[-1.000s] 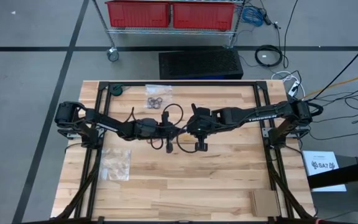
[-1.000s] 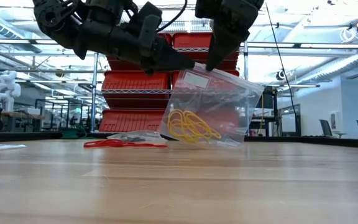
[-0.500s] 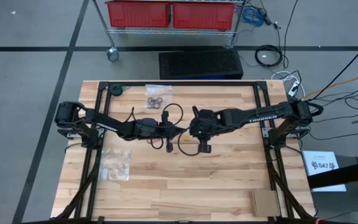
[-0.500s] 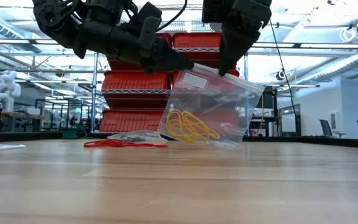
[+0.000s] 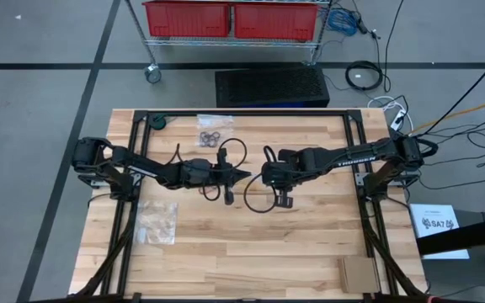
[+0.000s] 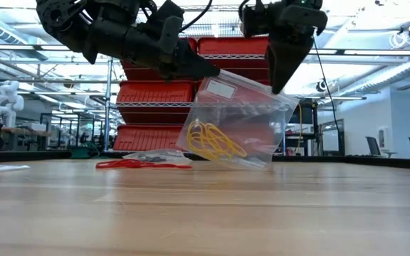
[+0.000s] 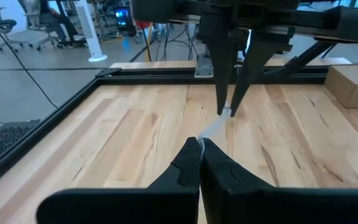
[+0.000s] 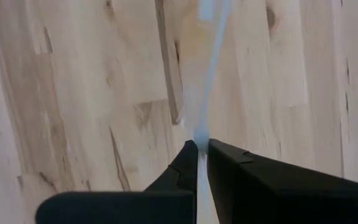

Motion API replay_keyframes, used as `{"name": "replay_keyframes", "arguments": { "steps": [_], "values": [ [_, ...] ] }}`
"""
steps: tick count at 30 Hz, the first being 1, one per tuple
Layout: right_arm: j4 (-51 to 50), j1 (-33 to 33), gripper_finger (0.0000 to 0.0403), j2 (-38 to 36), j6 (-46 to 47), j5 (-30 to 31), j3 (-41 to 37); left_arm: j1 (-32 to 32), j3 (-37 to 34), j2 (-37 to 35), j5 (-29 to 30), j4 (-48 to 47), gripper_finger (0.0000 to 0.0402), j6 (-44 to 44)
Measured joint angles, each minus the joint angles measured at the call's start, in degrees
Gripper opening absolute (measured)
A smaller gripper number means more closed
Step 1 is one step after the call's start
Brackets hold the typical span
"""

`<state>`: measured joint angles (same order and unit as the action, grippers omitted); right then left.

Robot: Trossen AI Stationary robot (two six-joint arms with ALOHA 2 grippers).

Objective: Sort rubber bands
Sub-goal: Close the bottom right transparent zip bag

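Rubber bands (image 6: 216,140), yellow: inside clear bag (image 6: 237,117) hung above the tabletop (image 6: 205,206), directly below both pincers. Left pincer (image 6: 216,72) and right pincer (image 6: 279,88), each clamped on the bag's top edge. Red bands (image 6: 142,164) lie behind; nothing obstructs.

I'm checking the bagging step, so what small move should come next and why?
Probably draw the two hands slightly apart to open the clear bag. The left hand and right hand each pinch its top edge, with yellow bands inside and its bottom just off the table.
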<state>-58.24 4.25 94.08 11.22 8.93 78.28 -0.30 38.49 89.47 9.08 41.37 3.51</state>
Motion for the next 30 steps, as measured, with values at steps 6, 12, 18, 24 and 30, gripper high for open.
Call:
{"name": "replay_keyframes", "arguments": {
  "steps": [6, 12, 18, 24, 30],
  "values": [
    [-1.9, 0.0, 0.0004, 0.0, 0.7, -0.1, 0.0, 0.0, 0.0, 0.0, 0.0, 0.0, 0.0000, 0.3],
    [-3.9, 0.0, 0.0004, 0.0, 1.9, -0.1, 0.0, 0.0, 0.0, 0.0, 0.0, 0.0, 0.0000, 0.3],
    [-5.2, 0.0, 0.0004, 0.0, 3.1, -0.1, 0.0, 0.0, 0.0, 0.0, 0.0, -0.1, 0.0000, 0.3],
    [-6.0, 0.2, 0.0004, 0.0, 3.1, 0.0, 0.0, 0.0, 0.0, 0.0, 0.0, -0.2, 0.0000, 0.3],
    [-6.1, 0.4, 0.0004, 0.0, 3.4, 0.1, 0.0, 0.0, 0.0, 0.0, 0.0, -0.2, 0.0000, 0.2]
  ]
}}
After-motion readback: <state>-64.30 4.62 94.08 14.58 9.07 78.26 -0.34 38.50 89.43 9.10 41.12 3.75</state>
